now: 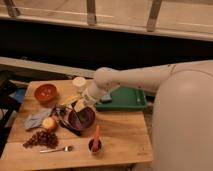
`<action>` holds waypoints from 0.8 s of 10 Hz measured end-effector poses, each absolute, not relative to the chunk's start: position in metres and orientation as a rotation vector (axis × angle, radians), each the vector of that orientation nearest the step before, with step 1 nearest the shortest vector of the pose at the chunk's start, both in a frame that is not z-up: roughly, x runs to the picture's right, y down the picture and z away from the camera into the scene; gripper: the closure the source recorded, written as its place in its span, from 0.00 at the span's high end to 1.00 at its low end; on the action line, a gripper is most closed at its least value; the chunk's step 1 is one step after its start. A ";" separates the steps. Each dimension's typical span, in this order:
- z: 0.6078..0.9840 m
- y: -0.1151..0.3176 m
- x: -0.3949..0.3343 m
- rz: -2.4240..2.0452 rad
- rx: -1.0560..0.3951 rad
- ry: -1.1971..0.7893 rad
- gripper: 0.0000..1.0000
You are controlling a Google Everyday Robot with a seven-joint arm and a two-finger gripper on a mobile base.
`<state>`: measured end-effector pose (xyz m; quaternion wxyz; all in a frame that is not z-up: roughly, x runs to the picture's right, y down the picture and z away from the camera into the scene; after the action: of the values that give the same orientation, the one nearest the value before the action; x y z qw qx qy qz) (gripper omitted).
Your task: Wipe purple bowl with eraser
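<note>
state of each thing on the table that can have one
gripper: shut, at the purple bowl's far left rim
purple bowl: on the table, under the gripper
orange-red bowl: upright, looks empty
white cup: upright
small dark cup: upright, orange item standing in it
eraser: cannot make it out

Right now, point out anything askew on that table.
Nothing seems askew: the purple bowl is sitting flat, with the gripper shut at its far rim.

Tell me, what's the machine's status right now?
Tool shut, at round purple bowl's far-left rim. Dark eraser not visible. Round orange fruit close left of bowl.
</note>
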<state>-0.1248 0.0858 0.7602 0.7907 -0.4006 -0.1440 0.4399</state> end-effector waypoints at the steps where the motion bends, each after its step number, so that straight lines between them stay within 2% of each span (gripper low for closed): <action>1: 0.766 0.091 -0.131 0.936 -0.879 -0.310 0.12; 5: 0.779 0.104 -0.137 0.930 -0.910 -0.290 0.12; 8: 0.794 0.091 -0.119 0.979 -0.875 -0.265 0.12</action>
<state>-0.1194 0.0911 0.7939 0.7840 -0.4054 -0.1228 0.4537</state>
